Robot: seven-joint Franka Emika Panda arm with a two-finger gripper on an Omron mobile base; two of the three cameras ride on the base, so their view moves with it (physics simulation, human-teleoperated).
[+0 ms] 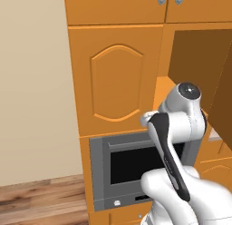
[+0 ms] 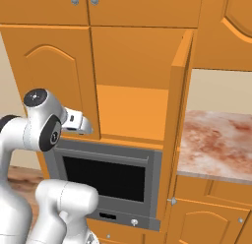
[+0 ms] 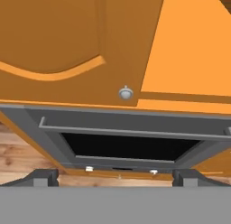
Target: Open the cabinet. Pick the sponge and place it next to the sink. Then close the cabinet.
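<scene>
While cabinet [image 2: 130, 98] right door stands open, left door knob [image 3: 126, 93] sits just above spread jaws; sponge unseen, placing and closing left.

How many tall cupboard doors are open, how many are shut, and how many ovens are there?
Open door: 1
Shut door: 1
Oven: 1
Total: 3

Glossy white rounded arm [image 1: 181, 129] segments, dark grey joint bands, a round grey end cap.
</scene>
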